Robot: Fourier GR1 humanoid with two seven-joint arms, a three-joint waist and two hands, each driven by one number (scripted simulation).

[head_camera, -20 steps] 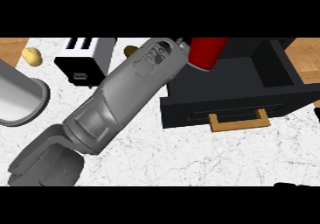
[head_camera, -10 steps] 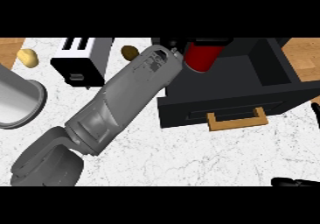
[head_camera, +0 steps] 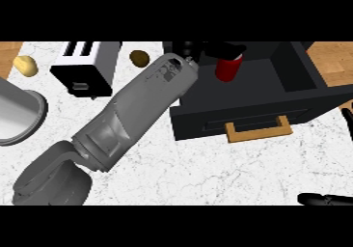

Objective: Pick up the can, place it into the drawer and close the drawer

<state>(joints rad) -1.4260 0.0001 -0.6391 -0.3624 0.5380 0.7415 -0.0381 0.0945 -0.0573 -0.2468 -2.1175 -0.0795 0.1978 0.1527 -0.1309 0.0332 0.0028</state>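
Observation:
The red can (head_camera: 229, 69) stands upright inside the open black drawer (head_camera: 307, 79), near its back. My left forearm stretches from the lower left up to the drawer. The left hand (head_camera: 224, 48) is curled over the can's top, and its fingers hide the rim. On the drawer's front panel, facing me, is a wooden handle (head_camera: 258, 131). My right hand (head_camera: 350, 124) rests at the right edge with straight fingers, apart from the drawer; its thumb (head_camera: 327, 199) pokes in at the lower right.
A black and white toaster (head_camera: 85, 65) stands at the back left. A brown potato (head_camera: 139, 58) lies beside it, and a yellow one (head_camera: 25, 65) is further left. A large grey cylinder on a round base fills the left edge. Wooden floor shows beyond the counter.
The can has sunk lower into the drawer with my left hand still over it. The right hand's fingers now show at the right edge.

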